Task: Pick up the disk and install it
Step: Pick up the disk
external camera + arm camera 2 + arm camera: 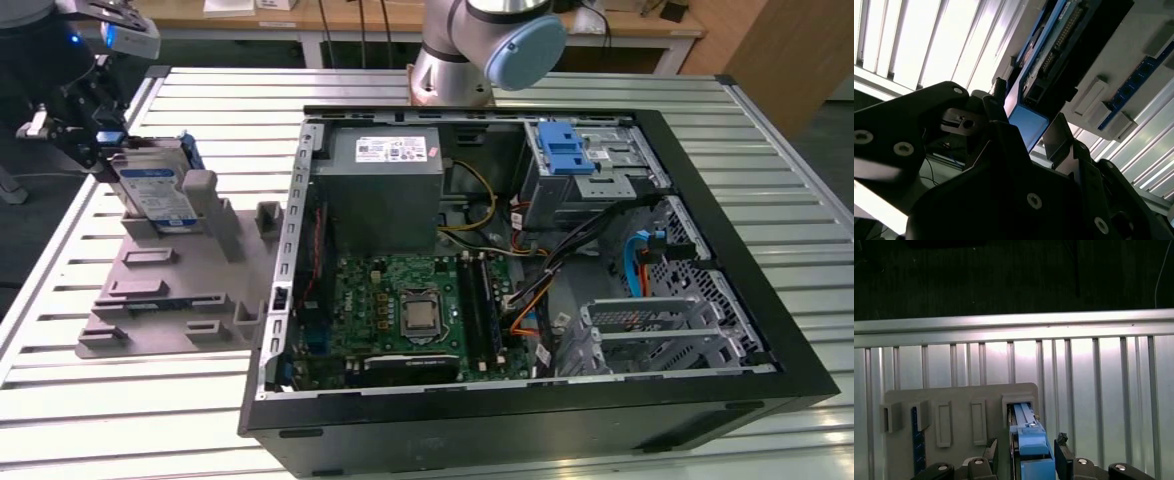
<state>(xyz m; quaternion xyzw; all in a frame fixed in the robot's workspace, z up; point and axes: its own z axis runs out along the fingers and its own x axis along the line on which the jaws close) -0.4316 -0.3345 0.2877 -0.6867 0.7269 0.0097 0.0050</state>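
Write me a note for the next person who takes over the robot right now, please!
End effector: sits around the upper end of the disk, at its blue carrier. The disk is not yet clamped.
Disk: stands upright in the grey holder on the slatted table, at the exterior view's left, outside the open computer case.
Done: the end effector is lined up on the disk.
Left: the disk is not yet lifted out of the holder and not yet installed in the case.

Slatted table [134, 420] bears grey fixture [160, 300] and computer case [534, 425].
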